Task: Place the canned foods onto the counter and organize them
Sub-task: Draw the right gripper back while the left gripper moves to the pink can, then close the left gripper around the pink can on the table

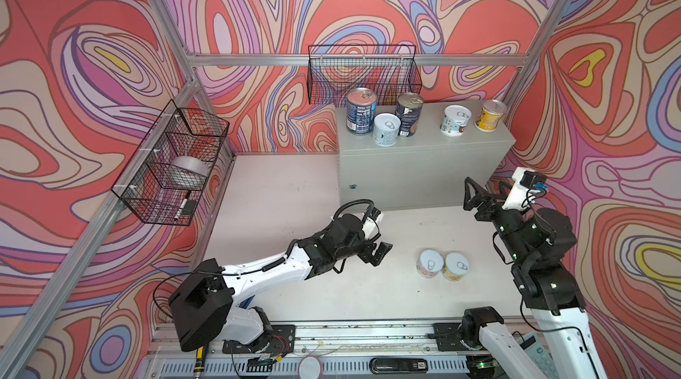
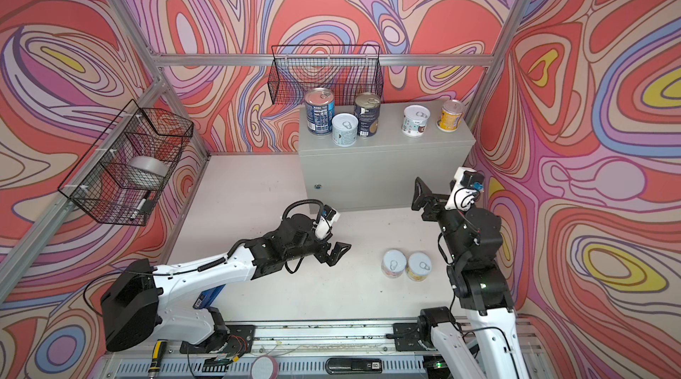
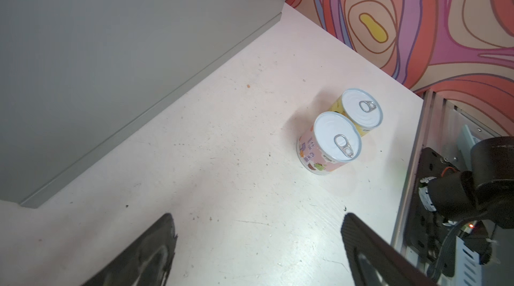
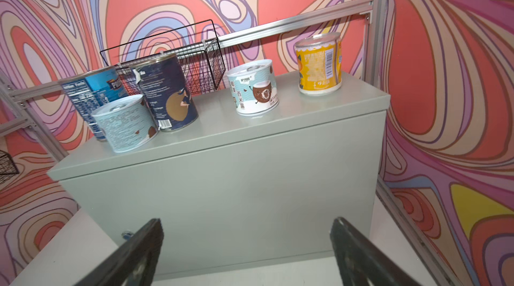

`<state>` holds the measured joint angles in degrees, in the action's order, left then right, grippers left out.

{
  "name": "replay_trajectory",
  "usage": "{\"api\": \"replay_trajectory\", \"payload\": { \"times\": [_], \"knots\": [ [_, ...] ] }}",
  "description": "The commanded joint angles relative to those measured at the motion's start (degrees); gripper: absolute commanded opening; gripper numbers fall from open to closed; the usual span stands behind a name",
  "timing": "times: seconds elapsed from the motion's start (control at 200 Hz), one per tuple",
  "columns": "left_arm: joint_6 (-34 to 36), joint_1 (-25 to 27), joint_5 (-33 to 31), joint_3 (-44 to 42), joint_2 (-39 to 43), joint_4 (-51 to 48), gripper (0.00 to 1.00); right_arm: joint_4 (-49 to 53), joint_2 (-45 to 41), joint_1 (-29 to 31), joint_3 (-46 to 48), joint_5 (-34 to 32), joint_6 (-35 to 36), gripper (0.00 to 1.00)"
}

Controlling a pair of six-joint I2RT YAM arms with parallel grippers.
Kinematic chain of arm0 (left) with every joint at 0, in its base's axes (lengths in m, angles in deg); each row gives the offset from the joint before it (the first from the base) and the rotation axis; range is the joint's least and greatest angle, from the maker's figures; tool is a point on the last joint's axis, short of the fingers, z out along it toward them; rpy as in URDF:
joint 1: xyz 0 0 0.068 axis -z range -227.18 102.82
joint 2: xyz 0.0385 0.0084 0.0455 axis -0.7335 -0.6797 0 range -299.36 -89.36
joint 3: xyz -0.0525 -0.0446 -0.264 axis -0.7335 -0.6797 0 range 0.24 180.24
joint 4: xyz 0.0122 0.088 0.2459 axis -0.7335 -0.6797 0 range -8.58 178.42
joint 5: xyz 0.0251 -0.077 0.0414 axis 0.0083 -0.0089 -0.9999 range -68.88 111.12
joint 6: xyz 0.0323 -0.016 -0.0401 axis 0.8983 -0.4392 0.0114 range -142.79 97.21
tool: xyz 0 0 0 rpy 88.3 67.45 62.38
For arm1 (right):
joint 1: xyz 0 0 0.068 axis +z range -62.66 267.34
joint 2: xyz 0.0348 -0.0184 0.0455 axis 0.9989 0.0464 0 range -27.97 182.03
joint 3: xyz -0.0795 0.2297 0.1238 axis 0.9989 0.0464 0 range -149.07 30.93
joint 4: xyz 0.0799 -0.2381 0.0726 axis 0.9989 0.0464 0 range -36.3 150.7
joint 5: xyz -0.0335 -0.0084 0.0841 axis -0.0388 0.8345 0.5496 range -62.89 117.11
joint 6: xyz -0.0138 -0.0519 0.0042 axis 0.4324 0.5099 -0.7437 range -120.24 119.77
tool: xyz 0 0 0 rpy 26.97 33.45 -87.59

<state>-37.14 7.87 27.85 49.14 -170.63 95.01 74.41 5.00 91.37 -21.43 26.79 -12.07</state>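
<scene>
Canned foods (image 1: 386,129): five are seen upright on the raised grey table (image 1: 423,174), while a pink can (image 1: 430,263) and a yellow can (image 1: 456,266) are seen touching on the lower white table (image 1: 287,189). A tape roll (image 1: 188,171) is held in the side wire basket (image 1: 140,174). A coconut picture on the white-teal can (image 4: 253,87) is made out only in the right wrist view. The left gripper (image 3: 258,248) and right gripper (image 4: 246,254) are seen spread apart, empty, partly cropped.
</scene>
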Motion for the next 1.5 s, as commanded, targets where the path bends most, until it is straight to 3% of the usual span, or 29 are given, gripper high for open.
{"api": "replay_trajectory", "payload": {
  "times": [0.0,0.175,0.536,0.851,0.952,1.497],
  "knots": [
    [-2.11,3.14,1.28,2.87,-3.28,-2.98,0.94,8.61,-5.36,-0.33,2.2,1.72,-2.82,0.97],
    [-1.42,7.62,-0.27,9.59,-9.86,-6.27,0.93,14.72,-12.36,-0.27,4.17,1.0,-4.51,0.97],
    [-1.12,11.86,4.26,20.54,-22.44,-10.63,0.93,21.78,-21.36,-0.26,3.47,-0.99,-6.27,0.98],
    [-0.96,12.71,6.2,27.67,-31.02,-13.95,0.97,22.37,-22.51,-0.26,3.62,-1.7,-5.99,0.98],
    [-0.13,12.89,5.78,30.17,-33.06,-14.65,0.93,22.2,-22.51,-0.29,4.18,-1.68,-6.22,0.98],
    [0.81,12.91,0.41,42.48,-42.32,-21.35,0.89,22.01,-23.13,-0.32,4.79,-0.92,-5.7,0.98]
  ]
}}
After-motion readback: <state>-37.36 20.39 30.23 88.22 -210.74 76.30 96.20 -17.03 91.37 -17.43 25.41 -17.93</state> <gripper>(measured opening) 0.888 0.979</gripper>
